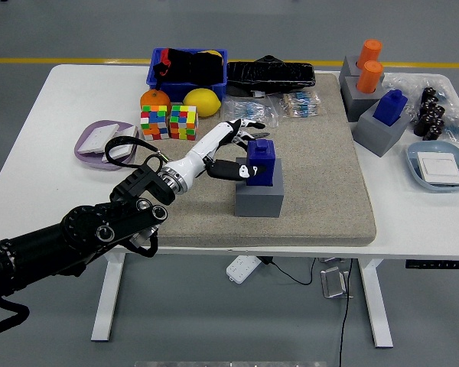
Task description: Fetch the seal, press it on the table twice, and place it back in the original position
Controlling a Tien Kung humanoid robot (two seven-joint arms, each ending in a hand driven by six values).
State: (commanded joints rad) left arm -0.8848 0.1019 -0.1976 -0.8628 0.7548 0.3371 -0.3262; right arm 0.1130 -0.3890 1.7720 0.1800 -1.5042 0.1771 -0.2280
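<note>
One high head view looks forward and down over the white table (30, 153).

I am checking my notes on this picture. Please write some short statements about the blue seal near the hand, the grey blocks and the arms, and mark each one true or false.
1. The left hand is at the blue seal on the grey block. True.
2. That seal lies flat on the mat. False: it stands upright on its block.
3. Two orange seals stand at the far right of the beige mat. True.
4. The right arm reaches over the table. False: it is not in view.
5. Two colourful cubes sit left of the hand. True.
</note>
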